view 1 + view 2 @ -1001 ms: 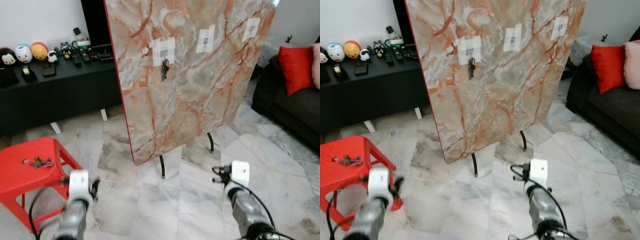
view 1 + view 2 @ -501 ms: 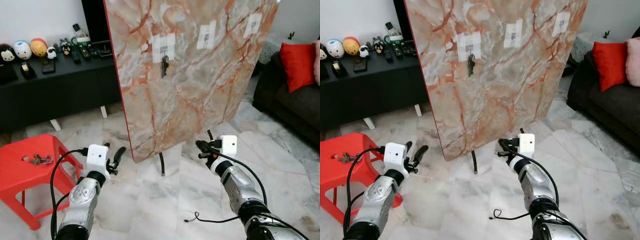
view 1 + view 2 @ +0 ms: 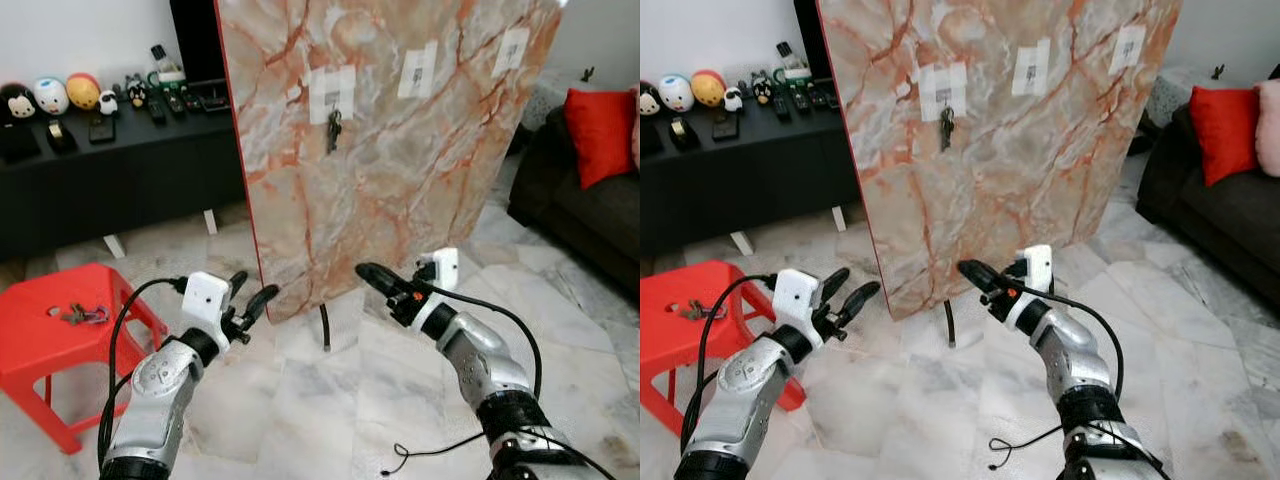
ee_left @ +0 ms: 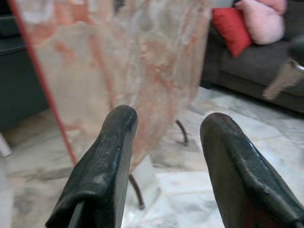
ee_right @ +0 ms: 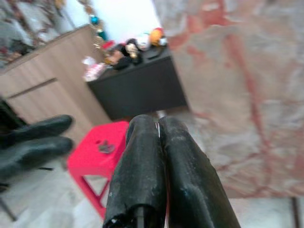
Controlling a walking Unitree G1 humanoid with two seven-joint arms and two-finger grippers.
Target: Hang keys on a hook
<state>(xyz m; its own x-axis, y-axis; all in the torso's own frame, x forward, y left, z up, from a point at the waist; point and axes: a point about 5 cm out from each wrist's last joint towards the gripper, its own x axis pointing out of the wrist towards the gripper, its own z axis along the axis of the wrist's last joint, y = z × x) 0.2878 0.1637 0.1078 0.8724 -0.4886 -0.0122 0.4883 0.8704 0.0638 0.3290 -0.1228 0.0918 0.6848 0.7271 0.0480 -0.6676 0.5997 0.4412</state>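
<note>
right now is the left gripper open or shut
Open. The left gripper shows a clear gap between its two black fingers, with the marble board visible through it, and nothing held. The head views show them spread too.

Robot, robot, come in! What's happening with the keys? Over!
Left end effector open, right end effector shut, both empty. Keys on red stool. One set already hanging on marble board. Path open.

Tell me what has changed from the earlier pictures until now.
Both arms rose from low down. The left gripper, jaws open, and the right gripper, jaws shut, now reach toward the marble board. Nothing was grasped. The keys remain on the red stool, and another bunch remains hung on the board.
</note>
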